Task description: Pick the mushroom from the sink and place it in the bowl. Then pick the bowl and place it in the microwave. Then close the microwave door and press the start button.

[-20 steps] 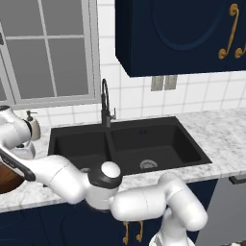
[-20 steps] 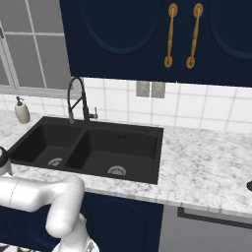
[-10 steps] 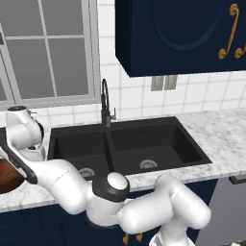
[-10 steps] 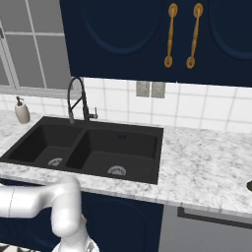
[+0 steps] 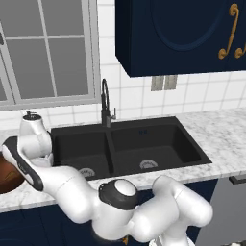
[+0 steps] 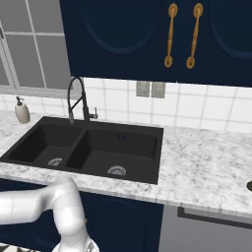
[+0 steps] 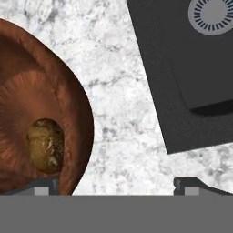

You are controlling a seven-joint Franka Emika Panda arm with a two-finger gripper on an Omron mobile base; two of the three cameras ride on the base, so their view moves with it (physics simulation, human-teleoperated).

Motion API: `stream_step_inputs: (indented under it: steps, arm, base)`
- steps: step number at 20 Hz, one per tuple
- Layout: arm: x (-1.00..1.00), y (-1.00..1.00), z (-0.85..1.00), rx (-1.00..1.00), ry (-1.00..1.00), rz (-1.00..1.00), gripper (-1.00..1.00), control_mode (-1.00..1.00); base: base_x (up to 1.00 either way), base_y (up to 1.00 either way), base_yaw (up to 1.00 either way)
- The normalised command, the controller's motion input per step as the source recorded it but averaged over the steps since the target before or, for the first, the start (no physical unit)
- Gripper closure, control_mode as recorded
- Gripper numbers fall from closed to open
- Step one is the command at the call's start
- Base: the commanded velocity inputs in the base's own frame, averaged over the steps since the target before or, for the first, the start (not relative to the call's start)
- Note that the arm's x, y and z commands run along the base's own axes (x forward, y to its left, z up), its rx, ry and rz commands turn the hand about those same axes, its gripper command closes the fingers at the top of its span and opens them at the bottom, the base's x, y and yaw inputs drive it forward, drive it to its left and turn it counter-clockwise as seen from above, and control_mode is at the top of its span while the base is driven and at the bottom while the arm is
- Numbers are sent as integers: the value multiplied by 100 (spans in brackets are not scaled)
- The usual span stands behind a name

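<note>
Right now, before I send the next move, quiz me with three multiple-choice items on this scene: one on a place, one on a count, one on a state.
1. Where is the mushroom?
A. In the sink's left basin
B. Inside the bowl
C. On the marble counter

2. How many basins does the sink have?
A. One
B. Two
C. Three

3. How does the gripper stand?
A. Open, holding nothing
B. Shut on the mushroom
C. Shut on the bowl's rim

Answers:
1 B, the hand view shows the tan lump on the bowl's glossy inside.
2 B, a divider splits it, with a drain in each half.
3 A, its fingertips stand wide apart over bowl rim and counter.
</note>
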Motion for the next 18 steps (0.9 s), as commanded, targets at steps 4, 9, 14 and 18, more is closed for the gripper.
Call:
stream_step_inputs:
  steps: [4, 9, 14, 18]
  arm:
    - [61, 31, -13, 1, 6, -10, -100, -100]
    - [53, 41, -5, 0, 12, -9, -100, -100]
    - [29, 28, -15, 0, 16, -5, -100, -100]
    - [-1, 6, -39, 0, 7, -1, 100, -100]
  base:
    - [0, 0, 0]
    - [0, 0, 0]
    - [0, 0, 0]
    - [0, 0, 0]
